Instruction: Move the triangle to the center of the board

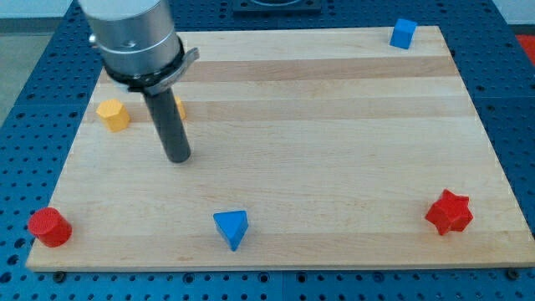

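Note:
A blue triangle block (231, 228) lies near the bottom edge of the wooden board (334, 150), left of the middle. My tip (178, 158) is the lower end of the dark rod and stands on the board's left part, above and left of the triangle, clearly apart from it. The rod hangs from a grey metal cylinder (134, 38) at the view's top left.
A yellow block (113, 114) sits at the left, left of the rod. An orange block (178, 106) is mostly hidden behind the rod. A red cylinder (48, 227) is at the bottom left corner, a red star (449, 212) at bottom right, a blue cube (403, 33) at top right.

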Controlling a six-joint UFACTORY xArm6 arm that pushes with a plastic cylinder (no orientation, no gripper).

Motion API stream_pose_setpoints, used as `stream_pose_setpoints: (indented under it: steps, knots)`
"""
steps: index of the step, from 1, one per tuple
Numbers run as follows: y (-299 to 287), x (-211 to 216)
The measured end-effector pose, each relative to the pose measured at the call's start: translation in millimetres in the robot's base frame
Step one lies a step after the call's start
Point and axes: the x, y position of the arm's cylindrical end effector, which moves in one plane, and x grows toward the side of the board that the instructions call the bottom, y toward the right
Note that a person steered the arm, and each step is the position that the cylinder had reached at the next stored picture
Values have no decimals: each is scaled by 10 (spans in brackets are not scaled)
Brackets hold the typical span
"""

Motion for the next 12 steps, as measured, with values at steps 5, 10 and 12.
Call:
stream_pose_setpoints:
  steps: [5,10,12]
  knots:
    - [-201,1391]
    - [503,1385]
    - [808,1235]
